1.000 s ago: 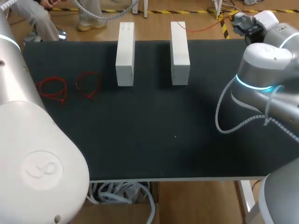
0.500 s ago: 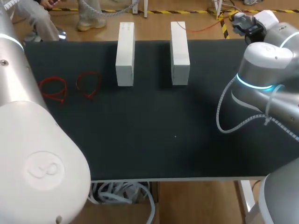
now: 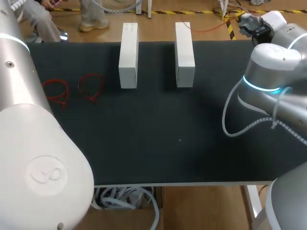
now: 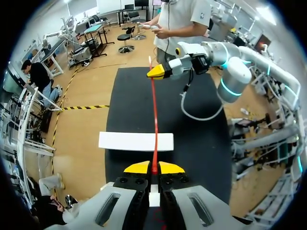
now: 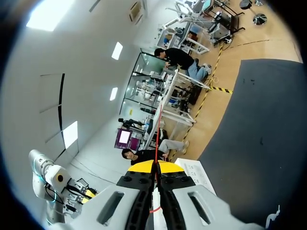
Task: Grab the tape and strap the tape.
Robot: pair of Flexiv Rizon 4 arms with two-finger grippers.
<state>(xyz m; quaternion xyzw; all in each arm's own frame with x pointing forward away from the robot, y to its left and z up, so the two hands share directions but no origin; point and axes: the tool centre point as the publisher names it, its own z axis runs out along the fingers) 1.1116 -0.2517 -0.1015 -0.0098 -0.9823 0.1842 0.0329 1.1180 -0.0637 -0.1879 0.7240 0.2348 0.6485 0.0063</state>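
The left gripper (image 4: 154, 167), fingers pinched on one end of the thin red plastic strap (image 4: 155, 115), holds it above the black worktop (image 4: 201, 143), long axis running straight ahead to the right gripper (image 4: 159, 72), whose fingers likewise pinch the far end.

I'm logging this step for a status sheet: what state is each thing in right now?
left pincer: shut on the red tie's near end.
right pincer: shut on its far end.
red tie: unlooped, sagging in a slack curve between both pincers, above the table.
looped ties: each closed in a loop, flat on the table.
white blocks: lying flat, parallel, apart.
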